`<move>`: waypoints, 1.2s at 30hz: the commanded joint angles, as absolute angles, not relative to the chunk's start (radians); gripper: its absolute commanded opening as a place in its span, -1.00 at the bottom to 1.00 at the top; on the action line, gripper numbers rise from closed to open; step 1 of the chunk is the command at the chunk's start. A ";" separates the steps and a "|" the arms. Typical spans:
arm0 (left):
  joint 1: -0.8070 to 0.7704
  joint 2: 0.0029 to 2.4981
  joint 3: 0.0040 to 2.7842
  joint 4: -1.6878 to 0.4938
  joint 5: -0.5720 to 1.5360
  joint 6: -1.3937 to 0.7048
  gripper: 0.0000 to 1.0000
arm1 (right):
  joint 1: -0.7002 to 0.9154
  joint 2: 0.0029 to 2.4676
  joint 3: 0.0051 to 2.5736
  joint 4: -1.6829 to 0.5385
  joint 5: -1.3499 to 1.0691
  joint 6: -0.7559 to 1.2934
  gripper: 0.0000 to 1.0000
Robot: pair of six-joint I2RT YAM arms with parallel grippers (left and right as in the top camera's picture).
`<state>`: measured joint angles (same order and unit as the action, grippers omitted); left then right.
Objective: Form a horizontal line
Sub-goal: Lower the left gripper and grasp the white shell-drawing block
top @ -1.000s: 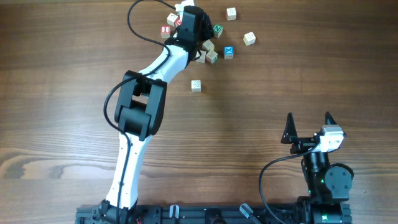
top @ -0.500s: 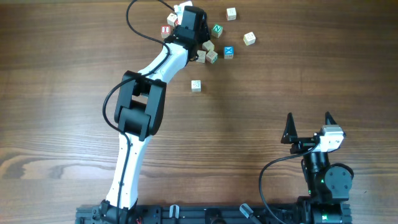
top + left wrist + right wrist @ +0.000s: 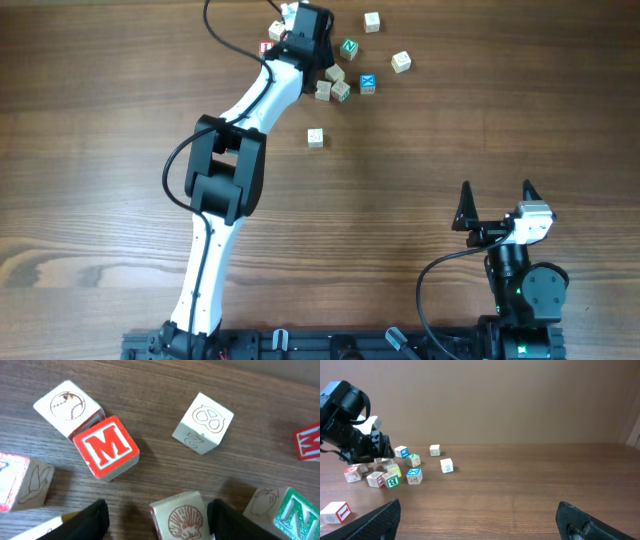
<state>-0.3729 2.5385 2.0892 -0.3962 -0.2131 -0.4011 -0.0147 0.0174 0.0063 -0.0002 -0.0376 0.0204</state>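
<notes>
Left gripper (image 3: 159, 522): jaws spread astride shell cube (image 3: 181, 519), likely to pinch it.
Horizontal line (image 3: 342, 91): near shell cube, unfinished.
Right gripper (image 3: 496, 205): spread, well apart, idle.

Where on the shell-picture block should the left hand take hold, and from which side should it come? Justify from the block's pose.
Grip the shell block by its two opposite side faces, coming straight down from above. It sits flat, shell face up, between the open fingers of the left hand, nearer one finger than the other, so probably centre first.
</notes>
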 commanded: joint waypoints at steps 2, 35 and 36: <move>-0.374 2.573 2.171 -0.424 -0.237 -0.363 0.36 | -0.016 0.005 0.005 0.001 -0.054 0.007 1.00; -0.395 2.646 2.172 -0.374 -0.247 -0.423 -0.12 | -0.016 0.005 0.005 0.001 -0.054 0.007 0.99; -0.395 2.644 2.172 -0.371 -0.255 -0.422 -0.12 | -0.016 0.005 0.005 0.001 -0.054 0.007 0.99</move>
